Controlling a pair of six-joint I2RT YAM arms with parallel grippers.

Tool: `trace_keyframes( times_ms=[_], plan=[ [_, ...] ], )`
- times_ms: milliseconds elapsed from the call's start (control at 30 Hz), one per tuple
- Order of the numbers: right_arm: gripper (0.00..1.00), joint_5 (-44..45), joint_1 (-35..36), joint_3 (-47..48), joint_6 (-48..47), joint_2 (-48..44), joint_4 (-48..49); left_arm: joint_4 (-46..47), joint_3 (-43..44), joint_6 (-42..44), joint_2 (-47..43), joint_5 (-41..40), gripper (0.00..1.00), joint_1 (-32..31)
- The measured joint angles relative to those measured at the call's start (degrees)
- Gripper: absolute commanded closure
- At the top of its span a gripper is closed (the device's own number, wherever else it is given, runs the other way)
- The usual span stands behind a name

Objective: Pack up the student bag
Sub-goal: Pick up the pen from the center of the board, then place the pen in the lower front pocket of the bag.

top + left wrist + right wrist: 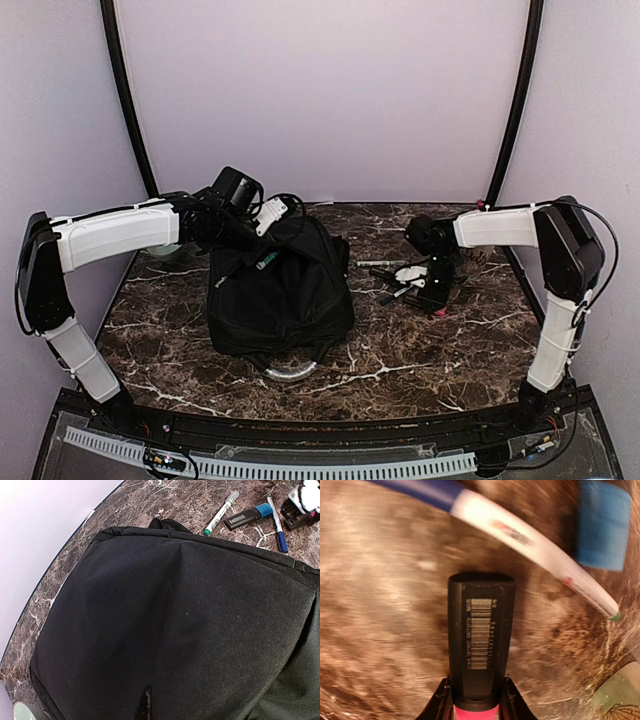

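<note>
Student bag (280, 295) is lying left of centre on the dark marble table (420, 360), and you are seeing its pale grey loop handle (285, 372) sticking out at the near edge. Your left arm is reaching across the far end of the bag, with the left gripper (250, 235) sitting right at the top of the black fabric. Its jaws are closed; you are not getting a clear enough look to tell whether they are pinching cloth. The left wrist camera is filling up with the bag's (175, 630) creased black panel.

Your right gripper (432, 295) is hanging low over the table to the right of the bag, apart from it. In the right wrist view its two fingers are pressing both sides of a black marker (480, 640) that has a barcode label and a pink part at the gripped end.

Beyond the bag, on the marble, a white marker with a green end (220, 514), a black-and-blue marker (247, 517) and a blue-capped pen (276, 525) are lying near each other.
</note>
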Motion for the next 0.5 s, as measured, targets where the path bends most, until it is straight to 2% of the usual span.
trace_keyframes(
  times_ms=[100, 233, 400, 500],
  plan=[
    [0.83, -0.24, 3.41, -0.87, 2.10, -3.06, -1.11, -0.04, 0.00, 0.00, 0.02, 0.02, 1.00, 0.00],
    [0.83, -2.51, 7.72, -0.20, 3.19, -12.07, -2.03, -0.04, 0.00, -0.04, 0.02, 0.17, 1.00, 0.00],
    [0.82, -6.40, 12.83, 7.50, 2.97, -20.63, -2.56, -0.26, 0.15, -0.42, 0.17, 0.52, 1.00, 0.04],
    [0.82, -7.67, 18.29, 11.61, 1.97, -22.27, -1.86, -0.42, 0.17, -0.63, 0.17, 1.09, 1.00, 0.11]
  ],
)
